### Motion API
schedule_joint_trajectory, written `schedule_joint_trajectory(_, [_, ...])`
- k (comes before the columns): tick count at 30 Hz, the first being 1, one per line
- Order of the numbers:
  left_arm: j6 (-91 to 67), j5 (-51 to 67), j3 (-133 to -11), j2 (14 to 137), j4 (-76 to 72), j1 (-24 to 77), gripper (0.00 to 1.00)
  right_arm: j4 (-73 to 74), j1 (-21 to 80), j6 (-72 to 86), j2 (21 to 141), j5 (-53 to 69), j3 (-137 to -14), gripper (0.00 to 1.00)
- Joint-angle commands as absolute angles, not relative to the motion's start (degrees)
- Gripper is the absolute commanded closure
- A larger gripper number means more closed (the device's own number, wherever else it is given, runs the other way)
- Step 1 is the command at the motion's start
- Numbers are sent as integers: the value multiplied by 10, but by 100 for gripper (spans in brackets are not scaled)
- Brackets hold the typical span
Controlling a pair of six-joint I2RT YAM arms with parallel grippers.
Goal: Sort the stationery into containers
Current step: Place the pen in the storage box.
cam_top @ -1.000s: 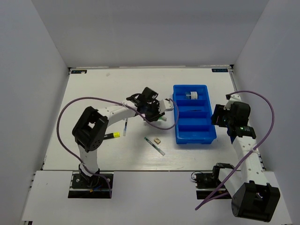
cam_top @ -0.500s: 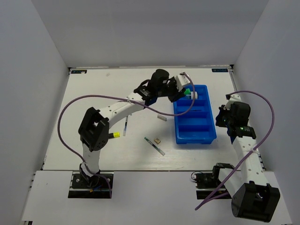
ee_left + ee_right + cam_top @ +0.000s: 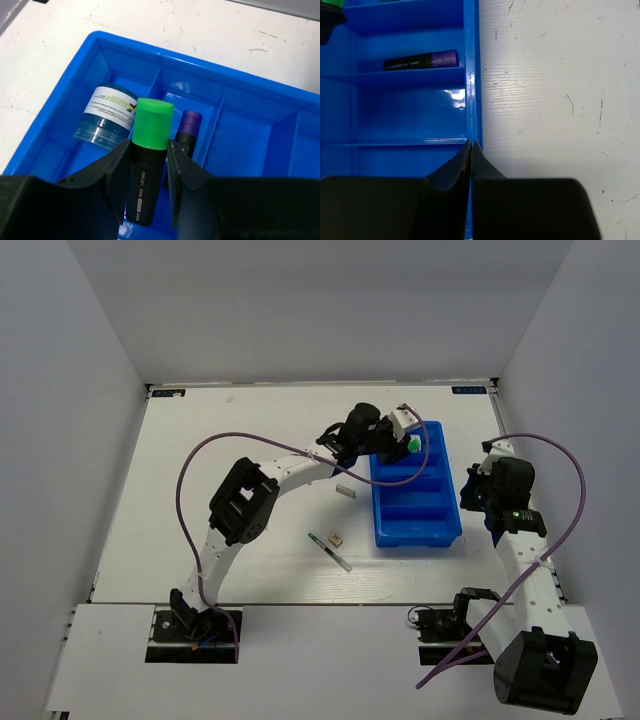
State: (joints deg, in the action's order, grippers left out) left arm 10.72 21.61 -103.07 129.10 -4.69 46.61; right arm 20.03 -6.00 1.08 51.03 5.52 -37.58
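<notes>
My left gripper (image 3: 148, 146) is shut on a black marker with a green cap (image 3: 152, 125) and holds it above the far end of the blue tray (image 3: 240, 107). From above, this gripper (image 3: 400, 440) hangs over the tray's (image 3: 415, 512) far compartment. Below it lie a blue-white round box (image 3: 109, 114) and a purple-capped marker (image 3: 186, 131). My right gripper (image 3: 471, 145) is shut with nothing in it, its tips just over the tray's right wall (image 3: 471, 75). The purple-capped marker (image 3: 420, 61) also shows in the right wrist view.
On the table left of the tray lie a thin whitish pen (image 3: 330, 552), a tan eraser (image 3: 338, 539) and a pale eraser (image 3: 345, 492). The left arm's purple cable (image 3: 200, 455) loops over the table. White walls close in the sides and back.
The left arm has swung right, carrying the green-capped marker from the table to above the tray's far compartment. The right gripper has shut beside the tray's right wall.
</notes>
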Motion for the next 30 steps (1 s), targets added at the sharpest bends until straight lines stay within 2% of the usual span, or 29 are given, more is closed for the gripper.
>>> schedule_joint_trajectory(1, [97,205,-1062,1285,-75,469,97,198,-61,11,504,52,-386,100])
schedule_joint_trajectory(2, [94,205,-1062,1285,-74,468,95,199,-61,11,502,52,-385,100])
schedule_joint_trajectory(3, [95,201,-1061,1288,-73,467,88,199,-62,12,503,50,-385,100])
schedule_joint_trajectory(5, [89,198,-1053,1291,-76,466,70,198,-61,12,504,49,-385,100])
schedule_joint_trajectory(6, [89,196,-1049,1292,-79,468,65,198,-61,12,504,49,-385,100])
schedule_joint_trajectory(9, [82,186,-1045,1288,-82,467,38,198,-62,11,504,51,-385,99])
schedule_joint_trajectory(13, [80,182,-1053,1280,-76,468,31,195,-62,11,504,51,-385,92])
schedule_joint_trajectory(15, [80,180,-1061,1274,-69,468,30,198,-62,11,503,51,-384,92])
schedule_joint_trajectory(17, [76,178,-1062,1255,-67,468,37,197,-62,11,502,51,-384,92])
schedule_joint_trajectory(18, [71,180,-1050,1246,-68,469,45,199,-62,11,499,52,-383,92])
schedule_joint_trajectory(19, [70,180,-1043,1221,-66,469,67,200,-62,11,499,53,-382,92])
schedule_joint_trajectory(20, [64,173,-1038,1190,-37,471,79,199,-62,11,498,54,-382,92])
schedule_joint_trajectory(22, [62,145,-998,1129,-7,472,96,199,-62,11,497,58,-381,92])
schedule_joint_trajectory(23, [62,127,-981,1105,26,473,96,199,-62,11,497,61,-381,92])
schedule_joint_trajectory(24, [23,47,-922,1030,61,475,94,200,-61,11,498,62,-381,90])
schedule_joint_trajectory(25, [5,4,-906,1007,81,479,91,200,-62,11,498,71,-381,83])
schedule_joint_trajectory(26, [-39,-89,-888,986,192,476,80,201,-62,11,502,76,-381,63])
schedule_joint_trajectory(27, [-154,-242,-878,937,245,468,90,210,-61,11,511,83,-386,60])
schedule_joint_trajectory(29, [-250,-292,-861,912,404,448,92,217,-61,12,515,86,-389,55])
schedule_joint_trajectory(30, [-344,-313,-850,871,484,425,85,220,-61,13,514,87,-388,49])
